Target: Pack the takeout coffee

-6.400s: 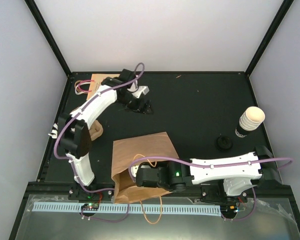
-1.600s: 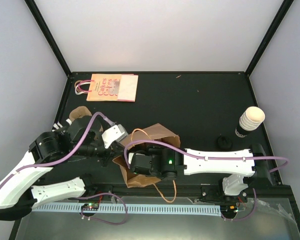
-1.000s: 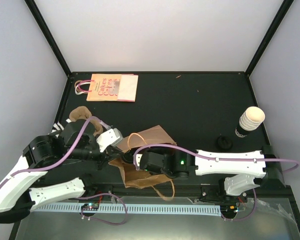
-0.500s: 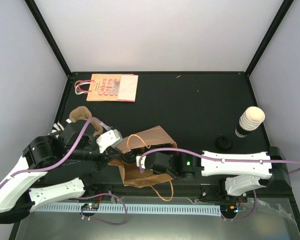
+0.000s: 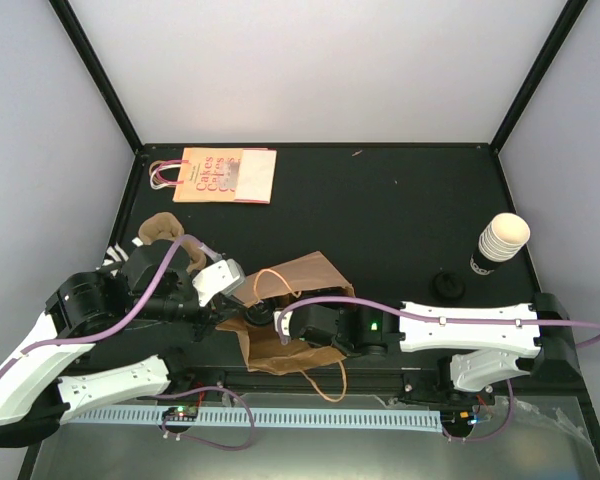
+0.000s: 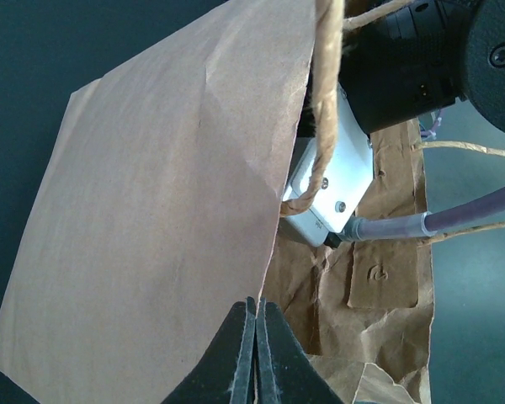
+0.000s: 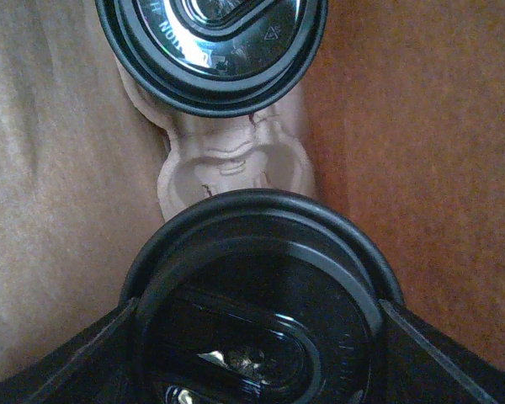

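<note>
Two black lids fill the right wrist view, inside the brown paper bag [image 5: 315, 272]. The takeout coffee [image 7: 261, 286] sits low in the frame, a second lidded cup [image 7: 210, 42] is at the top edge, and a pale pulp tray [image 7: 236, 164] shows between them. The right hand [image 7: 265, 358] is clamped on the takeout coffee, with one dark finger against each side of its lid rim. The left hand [image 6: 254, 332] is pinched together on the edge of the bag's upper wall at the mouth. Seen from above, the bag lies at lower centre of the bench [image 5: 400, 220]. A stack of lidless cups [image 5: 504, 238] stands at the right, with a loose black lid [image 5: 448, 286] near it to the lower left. A printed paper bag [image 5: 225, 175] lies flat at upper left.
</note>
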Available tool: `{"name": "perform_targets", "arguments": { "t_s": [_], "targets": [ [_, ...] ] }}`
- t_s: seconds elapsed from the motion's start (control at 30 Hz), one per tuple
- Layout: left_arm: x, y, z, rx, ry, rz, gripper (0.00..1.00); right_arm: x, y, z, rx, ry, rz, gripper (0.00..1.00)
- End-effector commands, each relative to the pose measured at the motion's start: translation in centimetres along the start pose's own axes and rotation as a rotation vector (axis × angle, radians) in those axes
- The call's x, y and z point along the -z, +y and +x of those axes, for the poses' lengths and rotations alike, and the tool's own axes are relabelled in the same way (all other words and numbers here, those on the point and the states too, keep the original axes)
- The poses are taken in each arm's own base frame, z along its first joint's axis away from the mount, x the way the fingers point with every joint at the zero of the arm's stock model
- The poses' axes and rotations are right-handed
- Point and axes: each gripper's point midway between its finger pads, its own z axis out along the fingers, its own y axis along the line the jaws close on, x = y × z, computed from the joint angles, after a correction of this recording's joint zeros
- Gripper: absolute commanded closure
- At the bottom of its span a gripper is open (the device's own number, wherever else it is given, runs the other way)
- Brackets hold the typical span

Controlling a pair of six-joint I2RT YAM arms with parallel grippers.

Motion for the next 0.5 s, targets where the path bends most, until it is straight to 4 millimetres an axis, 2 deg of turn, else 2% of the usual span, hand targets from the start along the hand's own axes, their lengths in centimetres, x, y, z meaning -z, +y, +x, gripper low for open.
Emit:
{"name": "perform_targets", "arguments": {
  "t_s": [0.0, 0.27, 0.47],
  "targets": [
    [0.51, -0.33, 0.58, -0.012, 0.011, 0.011, 0.98, 0.13, -0.55, 0.87, -0.01, 0.02, 0.026, 0.51],
    [0.62, -0.31, 0.75, -0.012, 0.015, 0.009, 0.99, -0.2, -0.03, 1.09, -0.014, 0.03, 0.01, 0.51],
    [0.76, 0.01, 0.93, -0.016, 0.017, -0.011, 0.99, 0.09, -0.4, 1.07, -0.028, 0.027, 0.018, 0.51]
  ]
}}
